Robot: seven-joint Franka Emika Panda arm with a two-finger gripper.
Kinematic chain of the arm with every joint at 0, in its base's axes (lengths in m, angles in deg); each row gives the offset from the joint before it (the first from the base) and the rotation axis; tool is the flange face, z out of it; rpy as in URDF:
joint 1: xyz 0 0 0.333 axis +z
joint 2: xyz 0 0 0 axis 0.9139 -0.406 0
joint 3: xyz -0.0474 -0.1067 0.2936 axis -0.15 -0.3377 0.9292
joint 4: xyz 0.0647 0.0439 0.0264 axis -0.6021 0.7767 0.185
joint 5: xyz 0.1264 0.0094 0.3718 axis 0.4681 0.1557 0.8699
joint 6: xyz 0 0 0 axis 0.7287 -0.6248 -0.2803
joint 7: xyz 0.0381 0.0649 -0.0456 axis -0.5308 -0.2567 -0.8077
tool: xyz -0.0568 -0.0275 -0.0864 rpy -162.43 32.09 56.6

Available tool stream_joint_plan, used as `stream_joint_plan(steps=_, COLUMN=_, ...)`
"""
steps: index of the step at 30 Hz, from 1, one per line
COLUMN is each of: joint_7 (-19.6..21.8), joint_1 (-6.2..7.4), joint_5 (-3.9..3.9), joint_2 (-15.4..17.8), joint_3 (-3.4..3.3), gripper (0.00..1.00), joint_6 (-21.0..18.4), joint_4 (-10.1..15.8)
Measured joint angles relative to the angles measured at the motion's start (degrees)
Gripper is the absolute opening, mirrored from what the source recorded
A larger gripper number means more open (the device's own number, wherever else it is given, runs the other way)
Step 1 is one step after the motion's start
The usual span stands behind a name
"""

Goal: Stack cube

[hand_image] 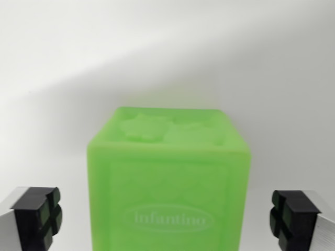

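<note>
1. The pincer point(167, 219) stands wide apart: one black rubber-padded fingertip point(39, 214) sits at about eight o'clock in the wrist view, the other at about four o'clock, with clear gaps between each pad and the cube. It holds nothing.
2. The green cube point(168, 180) fills the lower centre, at six o'clock from the middle of the view, sitting between the two fingers but touching neither. It rests on a plain white surface point(167, 57) that runs up to twelve o'clock.
3. Judged from this, the step in hand is the approach to grasp: the fingers straddle the cube, and no second cube is visible, so the stacking target cannot be located here.
4. The next move likely calls for bringing the pads level with the side faces and pressing them in evenly at three and nine o'clock, keeping the cube centred.
5. The cube looks like soft, slightly translucent moulded plastic or rubber, with rounded edges, a framed front panel bearing raised "infantino" lettering in an oval, and embossed relief shapes on top. It may give a little under pressure.
6. The finger pads are matt black with grooves; their holders are brushed metal.
</note>
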State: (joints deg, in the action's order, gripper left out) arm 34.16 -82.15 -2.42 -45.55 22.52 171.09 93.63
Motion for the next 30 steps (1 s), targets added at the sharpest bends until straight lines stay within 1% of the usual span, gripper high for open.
stream_joint_plan(steps=4, joint_7=-0.3, joint_1=-0.55, joint_5=0.34, joint_2=-1.5, joint_3=0.62, gripper=1.00, joint_6=1.1, joint_4=-0.4)
stream_joint_plan(steps=9, joint_7=-0.5, joint_1=-1.11, joint_5=0.49, joint_2=-2.8, joint_3=1.23, gripper=1.00, joint_6=2.0, joint_4=-0.8)
stream_joint_plan(steps=14, joint_7=-0.5, joint_1=-1.47, joint_5=0.49, joint_2=-3.4, joint_3=1.59, gripper=1.00, joint_6=2.5, joint_4=-1.0)
stream_joint_plan(steps=15, joint_7=-0.5, joint_1=-1.49, joint_5=0.49, joint_2=-3.4, joint_3=1.61, gripper=0.00, joint_6=2.5, joint_4=-1.0)
stream_joint_plan(steps=30, joint_7=-0.5, joint_1=-1.57, joint_5=0.49, joint_2=-3.4, joint_3=1.68, gripper=0.00, joint_6=2.6, joint_4=-1.0)
